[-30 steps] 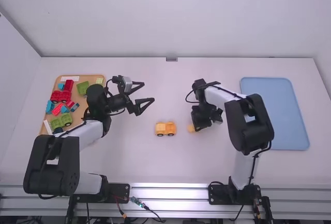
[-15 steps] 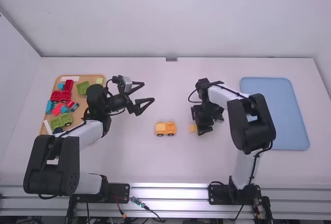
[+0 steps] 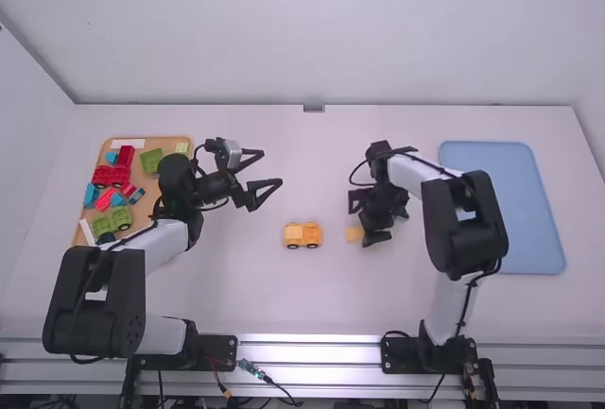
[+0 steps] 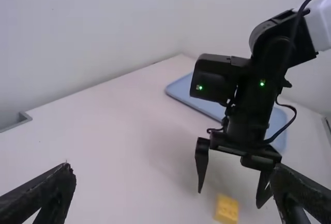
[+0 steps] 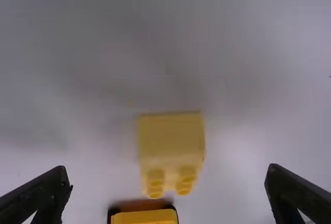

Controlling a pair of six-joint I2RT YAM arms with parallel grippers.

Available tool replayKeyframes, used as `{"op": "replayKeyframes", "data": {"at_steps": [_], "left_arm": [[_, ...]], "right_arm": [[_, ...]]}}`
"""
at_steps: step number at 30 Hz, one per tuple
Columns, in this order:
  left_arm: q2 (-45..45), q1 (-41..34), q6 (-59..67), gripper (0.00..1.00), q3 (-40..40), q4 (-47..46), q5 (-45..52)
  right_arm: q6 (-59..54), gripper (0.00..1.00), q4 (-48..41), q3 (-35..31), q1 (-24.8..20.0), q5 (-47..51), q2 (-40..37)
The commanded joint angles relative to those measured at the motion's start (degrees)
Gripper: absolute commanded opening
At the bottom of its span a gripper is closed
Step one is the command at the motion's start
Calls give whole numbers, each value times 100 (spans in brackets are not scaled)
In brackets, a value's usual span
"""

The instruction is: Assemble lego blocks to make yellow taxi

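1. Between the parted fingers of the right gripper (image 5: 167, 167) there is nothing held; they stand wide either side of a pale yellow studded block (image 5: 171, 138) resting on the table.
2. Over the last second, that gripper has opened and risen slightly, and more of the block has come into sight from above. To me it looks like backing off after letting go; the block is loose and not joined on.
3. Just beyond the block, apart from it, sits the orange-yellow wheeled vehicle (image 3: 302, 234). The block's studs point that way, so it may need turning before it is pressed on.
4. Farther past the vehicle, the left gripper (image 3: 272, 167) hangs open and empty, unmoved.
5. Outermost are the parts tray (image 3: 144, 209) behind the left gripper and the blue tray (image 3: 529, 211) beyond the right arm.
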Motion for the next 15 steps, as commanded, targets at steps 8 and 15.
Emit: {"op": "replayKeyframes", "data": {"at_steps": [8, 15], "left_arm": [[13, -4, -1, 99, 122, 26, 81], [13, -4, -1, 99, 122, 24, 63]], "right_arm": [[-2605, 99, -192, 170, -334, -656, -62], [-4131, 99, -1220, 975, -553, -570, -62]]}}
